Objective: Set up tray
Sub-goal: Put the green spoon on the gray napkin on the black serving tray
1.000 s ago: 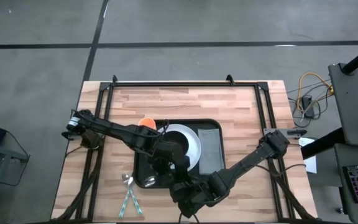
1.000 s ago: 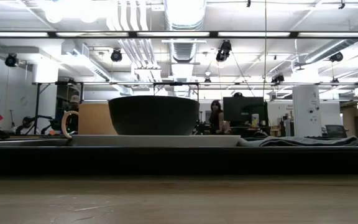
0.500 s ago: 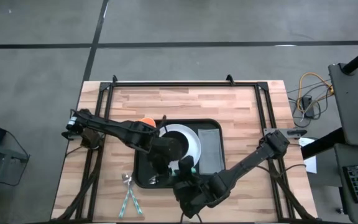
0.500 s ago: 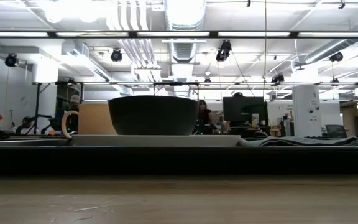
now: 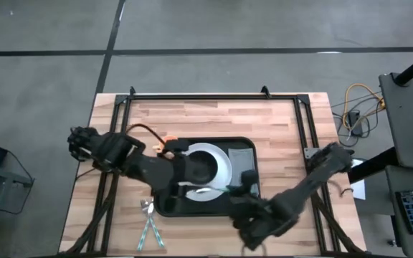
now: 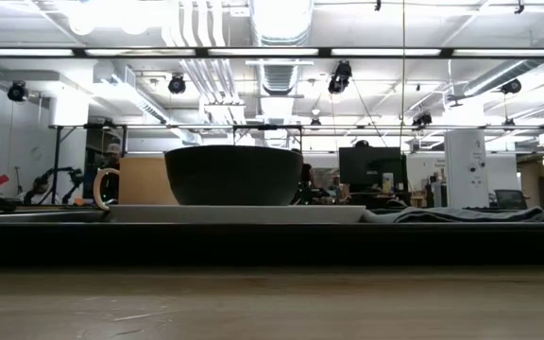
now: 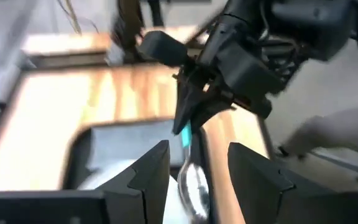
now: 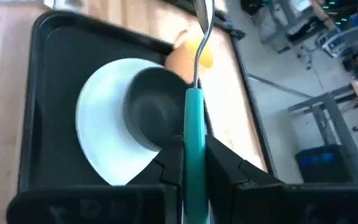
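Observation:
The black tray point(image 5: 192, 206) lies mid-table. On it are a white plate point(image 5: 223, 163) bearing a dark bowl point(image 5: 199, 169), and a grey folded cloth point(image 5: 243, 159) at its right. A spoon point(image 5: 208, 190) with a teal handle hangs over the tray's near part, with my right gripper point(image 8: 194, 149) shut on it. My left gripper point(image 7: 197, 168) is open just left of it. Its fingers stand on either side of the spoon's bowl point(image 7: 192, 184), and I see no touch. Neither gripper shows in the low view. My right gripper pinches the spoon's teal handle point(image 8: 194, 118) between its two fingers point(image 8: 169, 155), which lie along the handle. It comes from the table's right, slanting down. The spoon is lifted clear of the tray, its metal stem and bowl point(image 8: 202, 12) pointing toward the table's left.
An orange cup point(image 5: 169, 142) stands at the tray's far left corner. Two more teal-handled utensils point(image 5: 149, 223) lie on the wood near the left front edge. A dark frame point(image 5: 120, 115) runs round the table's sides. Bare wood lies beyond the tray.
My left gripper has opened and let go of the spoon, and has risen and rolled. My right gripper, shut on the teal handle, has carried the spoon toward the table's right edge above the tray's near part.

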`<action>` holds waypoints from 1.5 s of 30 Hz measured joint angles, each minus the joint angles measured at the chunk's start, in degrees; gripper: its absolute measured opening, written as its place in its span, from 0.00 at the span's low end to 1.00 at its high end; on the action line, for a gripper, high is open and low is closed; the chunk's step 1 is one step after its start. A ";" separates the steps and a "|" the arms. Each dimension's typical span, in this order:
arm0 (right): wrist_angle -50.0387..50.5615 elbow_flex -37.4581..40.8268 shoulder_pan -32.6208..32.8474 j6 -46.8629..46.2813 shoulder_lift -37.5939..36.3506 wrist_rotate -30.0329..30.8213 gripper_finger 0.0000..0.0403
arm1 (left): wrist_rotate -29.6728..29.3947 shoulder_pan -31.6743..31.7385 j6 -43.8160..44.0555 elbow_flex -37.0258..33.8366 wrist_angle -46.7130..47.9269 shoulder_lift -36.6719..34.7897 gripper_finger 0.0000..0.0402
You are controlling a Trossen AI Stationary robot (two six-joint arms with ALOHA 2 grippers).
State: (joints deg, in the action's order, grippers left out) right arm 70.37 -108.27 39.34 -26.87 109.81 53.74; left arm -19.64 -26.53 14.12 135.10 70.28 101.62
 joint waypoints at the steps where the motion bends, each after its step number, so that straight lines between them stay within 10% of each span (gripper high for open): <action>1: -0.21 2.20 0.68 -1.56 -2.39 0.62 0.07 | -1.25 -0.19 -1.01 -0.21 -0.91 -0.40 0.36; 8: -11.92 20.35 5.43 -6.97 -18.62 9.29 0.07 | -4.38 -0.27 -9.43 -2.21 -3.50 -0.65 0.36; 26: -88.78 51.82 4.39 40.74 -38.33 -0.94 0.07 | -10.86 0.85 -25.74 -14.77 -25.43 -0.83 0.36; 45: -102.31 53.55 4.14 50.25 -36.55 -7.93 0.07 | -8.34 1.60 -33.78 -45.71 -71.79 -8.96 0.36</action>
State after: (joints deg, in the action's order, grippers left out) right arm -31.94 -54.72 43.48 23.39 73.25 45.81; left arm -27.99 -24.93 -19.65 89.39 -1.50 92.66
